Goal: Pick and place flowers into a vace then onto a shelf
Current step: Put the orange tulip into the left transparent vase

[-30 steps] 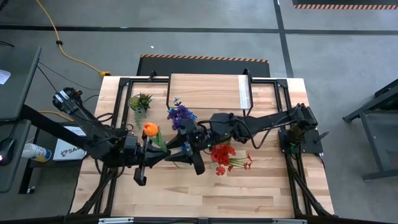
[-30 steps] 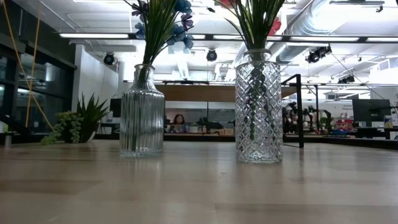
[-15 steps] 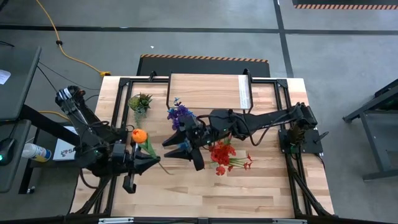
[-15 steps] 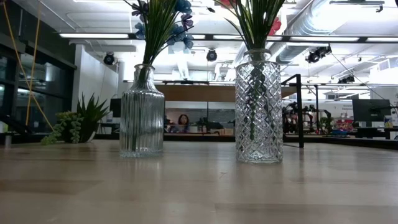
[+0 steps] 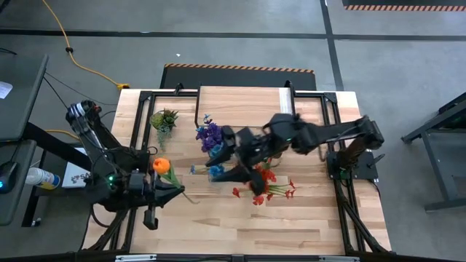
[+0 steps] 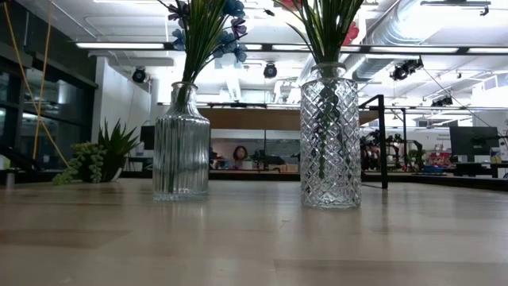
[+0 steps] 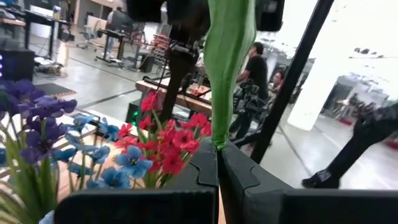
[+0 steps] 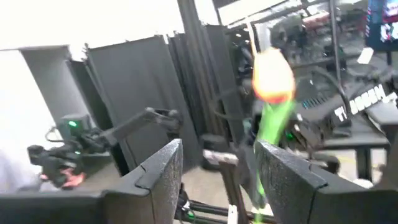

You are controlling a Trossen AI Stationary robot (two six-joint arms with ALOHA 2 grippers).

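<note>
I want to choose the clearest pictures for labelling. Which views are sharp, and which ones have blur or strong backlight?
High view: even light, sharp. Low view: both glass vases, the ribbed vase and the diamond-cut vase, are crisp against bright ceiling lights. Left wrist view: the green stem is near and soft, with a blown-out white background. Right wrist view: blurred, the orange flower smeared and glowing.

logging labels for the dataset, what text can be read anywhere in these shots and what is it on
No text reads whole.
White box beside the table, under the left arm: its dark print is mostly hidden and unreadable now.
Screen in the room behind, right wrist view: coloured marks, too blurred to read.
White marks on dark gear behind the orange flower: blurred, unreadable.
</note>
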